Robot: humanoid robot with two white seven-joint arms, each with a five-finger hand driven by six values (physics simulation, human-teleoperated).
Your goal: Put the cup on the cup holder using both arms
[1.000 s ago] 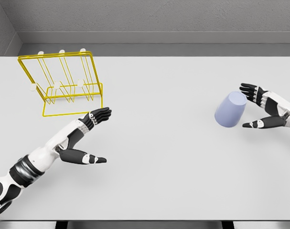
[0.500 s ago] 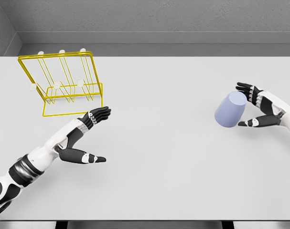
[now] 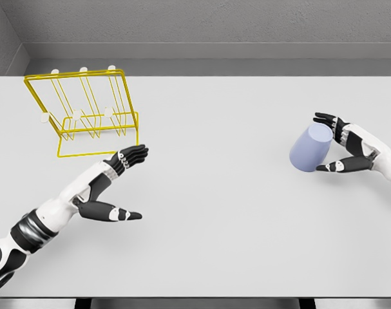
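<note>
Item: pale lilac plastic cup (image 3: 310, 149) — approach to grasp, not yet lifted.

The cup is seen tilted on the white table (image 3: 234, 212) at about 3 o'clock, with the right hand (image 3: 340, 147) spread around its right side, fingers apart, contact not confirmable. The left hand (image 3: 115, 187) is held open at 9 o'clock, just below the yellow wire cup holder (image 3: 82, 111) at 10 o'clock. Closure on the cup is judged the next requirement — then a carry leftward.

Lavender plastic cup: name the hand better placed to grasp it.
Right. The right hand is open right beside the lavender plastic cup, fingers flanking it; the left hand sits far across the white table.
</note>
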